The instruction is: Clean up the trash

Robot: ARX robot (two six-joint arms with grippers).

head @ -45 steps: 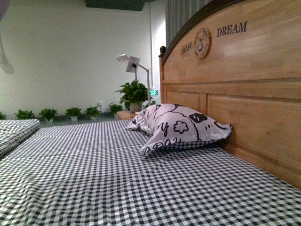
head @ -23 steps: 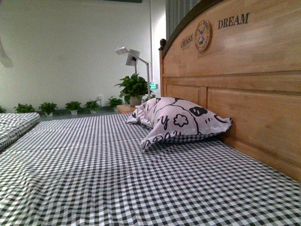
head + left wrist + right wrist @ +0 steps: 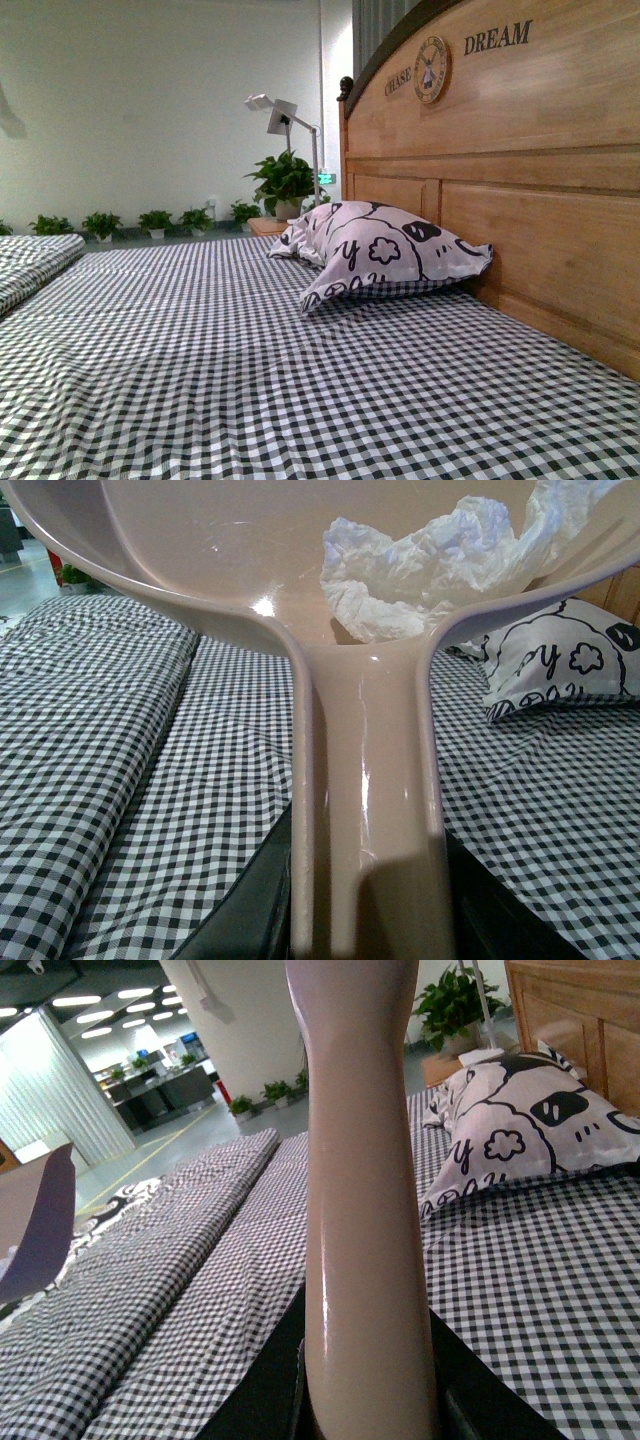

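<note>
In the left wrist view a crumpled white wad of trash (image 3: 420, 565) lies inside the pale pinkish-grey dustpan (image 3: 200, 540), which is held up over the checked bed. My left gripper (image 3: 365, 920) is shut on the dustpan's long handle. In the right wrist view my right gripper (image 3: 365, 1400) is shut on the pinkish brush handle (image 3: 358, 1160), which stands upright above the bed; the brush head is out of view. Neither gripper shows in the front view.
A black-and-white checked sheet (image 3: 250, 380) covers the bed. A white pillow with black cartoon prints (image 3: 385, 250) leans by the wooden headboard (image 3: 520, 200). A folded checked quilt (image 3: 150, 1260) lies along the far side. Potted plants (image 3: 285, 180) and a lamp stand beyond the bed.
The front view has shifted slightly: the pillow and headboard sit a little higher and nearer in frame than a second ago. Nothing on the bed has moved.
</note>
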